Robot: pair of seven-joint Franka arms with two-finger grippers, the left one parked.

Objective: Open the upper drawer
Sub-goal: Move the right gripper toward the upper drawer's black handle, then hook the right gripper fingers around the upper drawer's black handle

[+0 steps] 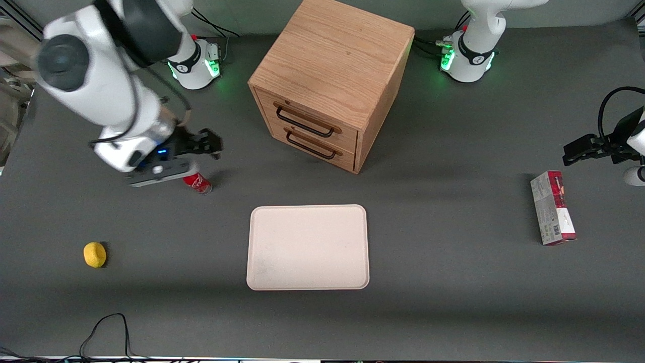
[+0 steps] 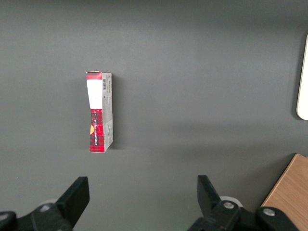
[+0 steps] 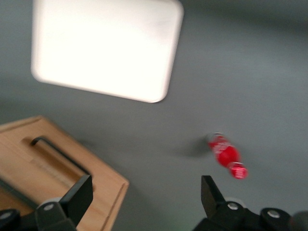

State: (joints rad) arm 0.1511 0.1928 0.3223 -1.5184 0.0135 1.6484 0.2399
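**Operator:** Where is my gripper, and what is its condition?

**Tech:** Your gripper (image 1: 207,143) hangs above the table (image 1: 453,302), toward the working arm's end, well apart from the cabinet (image 1: 330,80). In the right wrist view its fingers (image 3: 77,197) stand spread wide with nothing between them: released, grasping nothing. A red bottle (image 1: 197,182) stands upright on the table just beside the gripper, slightly nearer the front camera.

**Operator:** Locate the upper drawer.

**Tech:** You find the upper drawer (image 1: 305,120) at the top of the cabinet's front face, directly above the lower drawer (image 1: 312,145). Each carries a dark bar handle (image 1: 304,122). Both drawer fronts sit flush with the cabinet face; the upper drawer is closed. The cabinet stands turned at an angle, with its front facing partly toward the working arm's end.

**Operator:** What else is on the table?

**Tech:** You have a pale tray (image 1: 308,247) in front of the cabinet, nearer the front camera. A yellow ball (image 1: 94,254) lies toward the working arm's end. A red box (image 1: 553,207) lies toward the parked arm's end.
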